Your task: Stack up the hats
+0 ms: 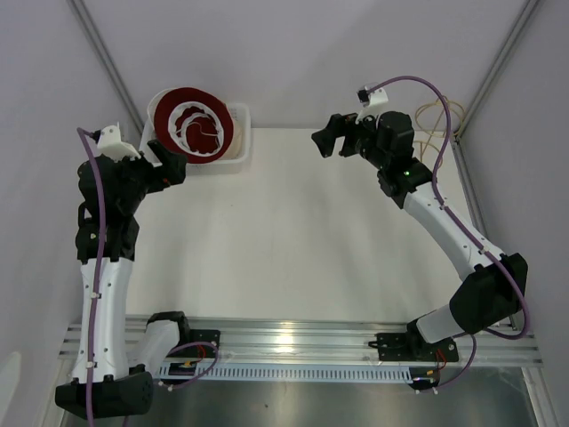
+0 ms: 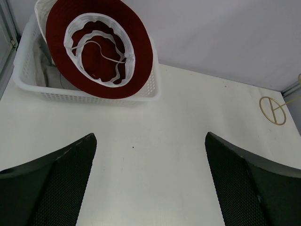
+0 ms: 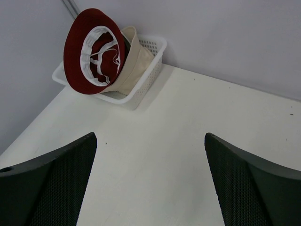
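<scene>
A dark red hat (image 1: 192, 124) lies upside down and tilted on top of the white mesh basket (image 1: 240, 142) at the back left; its white inner band shows. It also shows in the left wrist view (image 2: 101, 47) and the right wrist view (image 3: 91, 52). A beige hat (image 3: 134, 63) sits under it in the basket. Pale grey fabric (image 2: 44, 70) shows inside the basket. The white hat is hidden. My left gripper (image 1: 174, 166) is open and empty just in front of the basket. My right gripper (image 1: 325, 142) is open and empty, raised at the back right of centre.
The basket stands against the back wall at the left corner of the white table (image 1: 293, 231). A tan wire stand stands at the back right edge. A metal rail (image 1: 302, 342) runs along the near edge.
</scene>
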### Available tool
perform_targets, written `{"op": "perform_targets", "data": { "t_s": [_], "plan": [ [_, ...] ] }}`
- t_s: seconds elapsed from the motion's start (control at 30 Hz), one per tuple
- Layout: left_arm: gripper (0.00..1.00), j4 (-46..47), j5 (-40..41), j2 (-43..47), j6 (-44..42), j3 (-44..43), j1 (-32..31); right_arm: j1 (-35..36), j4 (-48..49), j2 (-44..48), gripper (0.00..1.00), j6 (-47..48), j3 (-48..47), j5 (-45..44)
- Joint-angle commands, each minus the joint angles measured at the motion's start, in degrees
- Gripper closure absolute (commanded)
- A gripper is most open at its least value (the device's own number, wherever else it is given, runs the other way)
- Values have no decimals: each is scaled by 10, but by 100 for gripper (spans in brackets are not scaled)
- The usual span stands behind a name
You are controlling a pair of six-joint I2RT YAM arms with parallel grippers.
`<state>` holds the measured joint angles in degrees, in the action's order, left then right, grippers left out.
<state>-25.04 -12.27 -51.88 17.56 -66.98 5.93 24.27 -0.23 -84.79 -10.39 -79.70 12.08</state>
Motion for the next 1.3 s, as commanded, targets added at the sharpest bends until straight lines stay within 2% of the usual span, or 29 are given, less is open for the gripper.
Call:
{"op": "perform_targets", "data": {
  "t_s": [0.0, 0.13, 0.37, 0.47, 0.67, 0.77, 0.8, 0.87, 0.9, 1.0, 1.13, 1.2, 1.27],
  "plan": [
    [0, 18, -9, 1, 7, -10, 6, 4, 8, 14, 1, 7, -1, -32],
    [0, 22, 19, -8, 15, 3, 7, 4, -6, 9, 1, 10, 4, -78],
    [1, 46, 17, -38, 31, 22, 9, -3, -24, 15, 1, 31, 25, -158],
    [0, 67, 29, -43, 35, 33, 9, -35, -29, 22, 1, 11, 29, -171],
    [0, 106, 64, -83, 117, 49, 9, -128, -11, 65, 1, -39, 88, -128],
    [1, 126, 12, -117, 148, 39, 8, -135, -4, 94, 1, -17, 111, -181],
    [0, 134, -18, -126, 152, 32, 8, -135, -5, 98, 1, -9, 111, -228],
    [0, 129, -29, -149, 156, 21, 7, -141, 26, 106, 1, 27, 114, -283],
    [1, 120, -28, -154, 154, 6, 6, -146, 38, 104, 1, 41, 120, -341],
    [0, 89, -15, -157, 138, -3, 6, -178, 37, 81, 1, 71, 119, -398],
    [1, 83, -4, -129, 109, 9, 6, -222, 51, 48, 1, 90, 104, -375],
    [0, 78, -13, -117, 82, 9, 6, -267, 51, 24, 1, 86, 89, -312],
    [1, 70, -28, -109, 57, 11, 6, -299, 35, 6, 7, 69, 55, -256]
  ]
}}
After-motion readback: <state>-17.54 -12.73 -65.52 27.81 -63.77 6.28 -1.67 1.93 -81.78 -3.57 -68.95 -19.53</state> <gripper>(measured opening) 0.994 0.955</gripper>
